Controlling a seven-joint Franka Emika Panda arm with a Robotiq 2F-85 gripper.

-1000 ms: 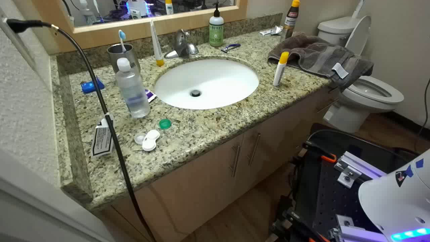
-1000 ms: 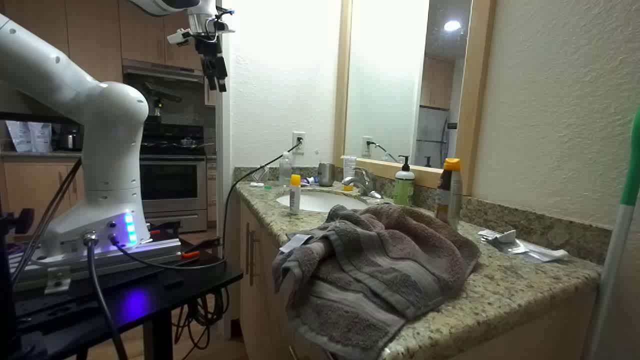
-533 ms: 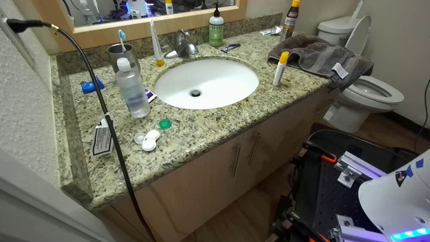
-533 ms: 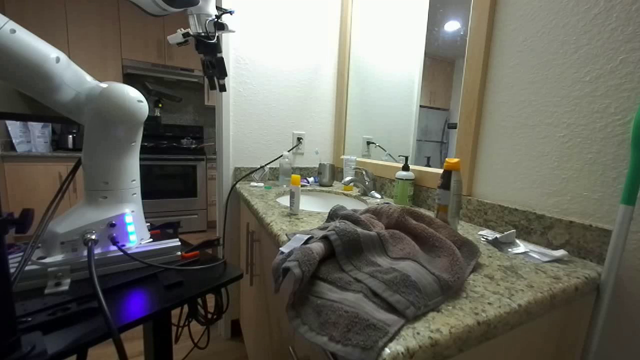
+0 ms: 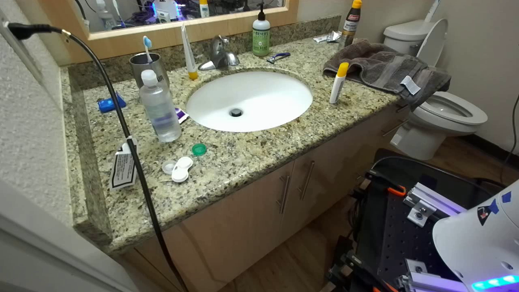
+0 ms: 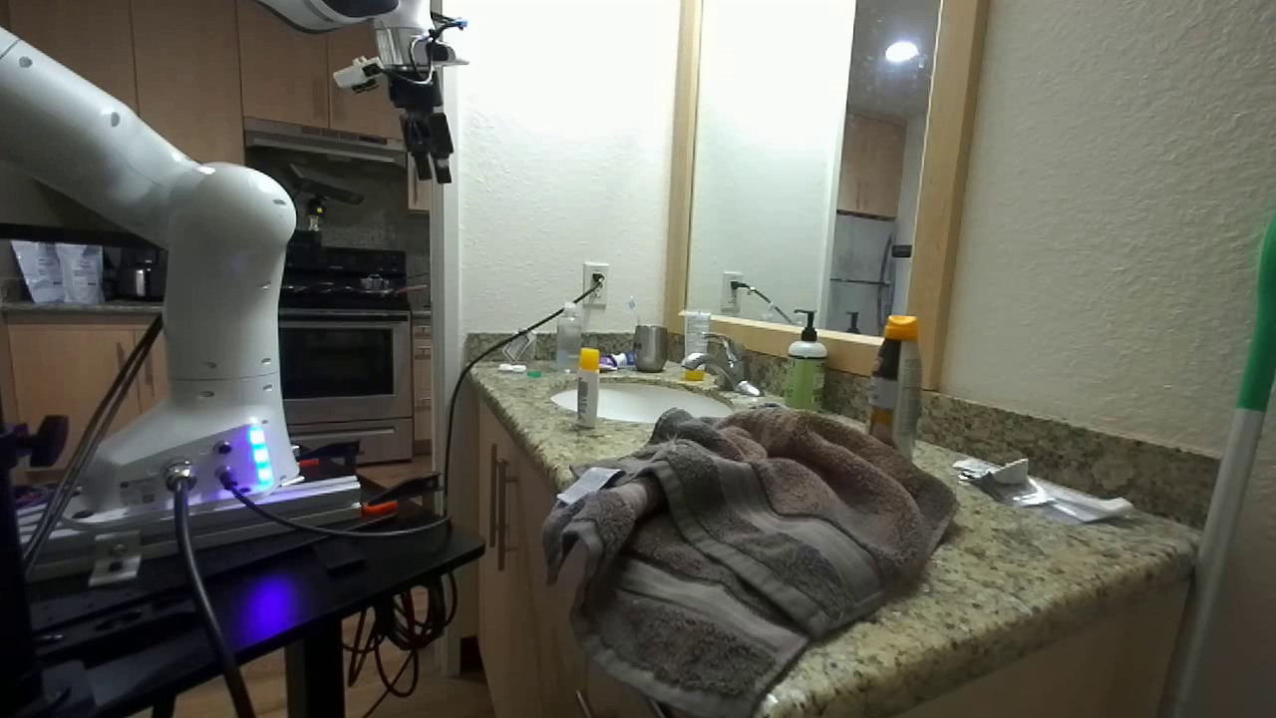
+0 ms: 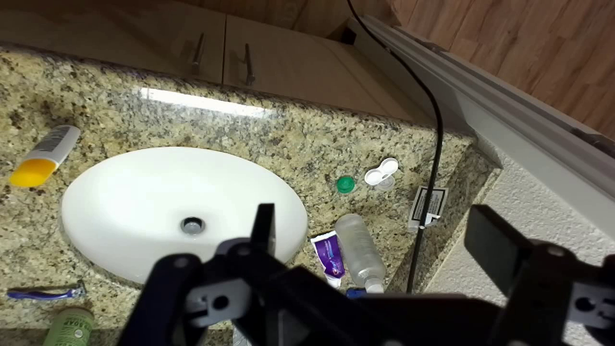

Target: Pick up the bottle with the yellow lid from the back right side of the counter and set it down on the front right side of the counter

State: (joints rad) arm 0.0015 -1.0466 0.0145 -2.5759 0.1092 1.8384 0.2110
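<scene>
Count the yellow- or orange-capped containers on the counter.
3: slim white bottle beside the sink, white tube beside the faucet, dark-labelled bottle behind the towel, which may hide others.

White glare streaking the counter (image 7: 298, 144) near its edge, cabinets (image 5: 239, 219) dim below, wall (image 6: 558, 179) washed almost white, round lamp (image 6: 902, 51) shining in the mirror (image 6: 778, 179), violet glow on the table (image 6: 264, 603), gripper (image 7: 374, 223) dark and blurred in the wrist view.
</scene>
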